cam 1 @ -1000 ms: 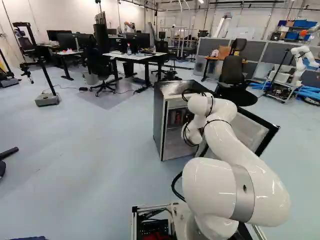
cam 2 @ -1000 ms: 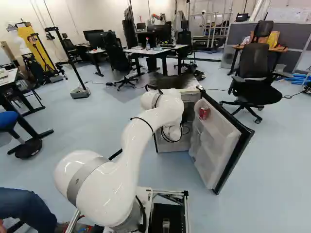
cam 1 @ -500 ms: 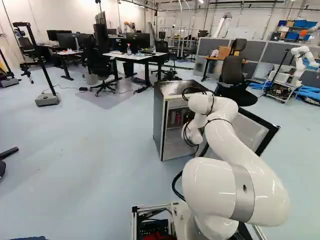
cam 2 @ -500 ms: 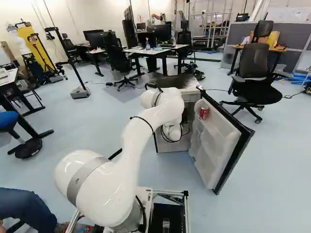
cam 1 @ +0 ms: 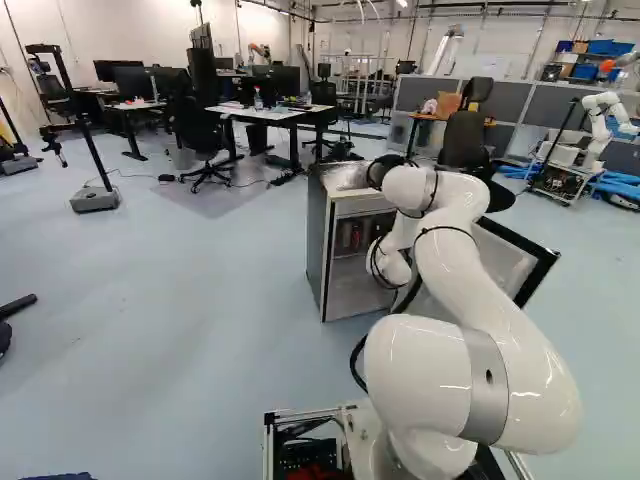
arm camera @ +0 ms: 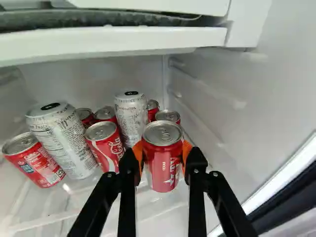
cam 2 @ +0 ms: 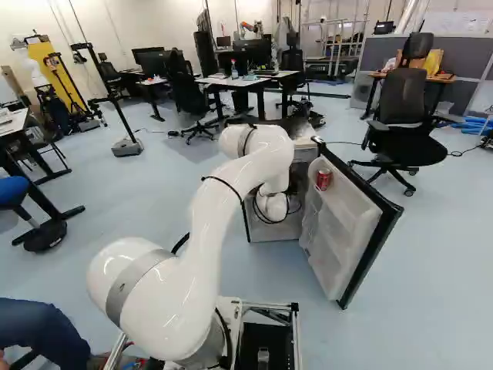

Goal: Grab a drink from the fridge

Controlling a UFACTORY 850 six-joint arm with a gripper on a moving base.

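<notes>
Target is a red can (arm camera: 163, 163), inside the fridge (cam 1: 317, 245). End effector (arm camera: 164, 159) is clamped on it, orange pads (arm camera: 187, 151) pressing from two opposite sides. Can looks upright: glossy red wall, bare silver lid with rim and pull tab closed, pale lettering running up the side, white star outline near the base. No dents visible on the part that shows; pads cover part of its sides. A patterned red can (arm camera: 106, 148) with white script is near it. Two taller white cans, one just behind that one (arm camera: 131, 118), the other (arm camera: 64, 140) nearer the far-side red can (arm camera: 34, 160) with a blue label patch. More red cans further back, partly hidden. Fridge door (cam 2: 339, 231) is open, another red can (cam 2: 323, 179) sits in its upper shelf. Arm (cam 2: 231, 185) reaches into the fridge.
</notes>
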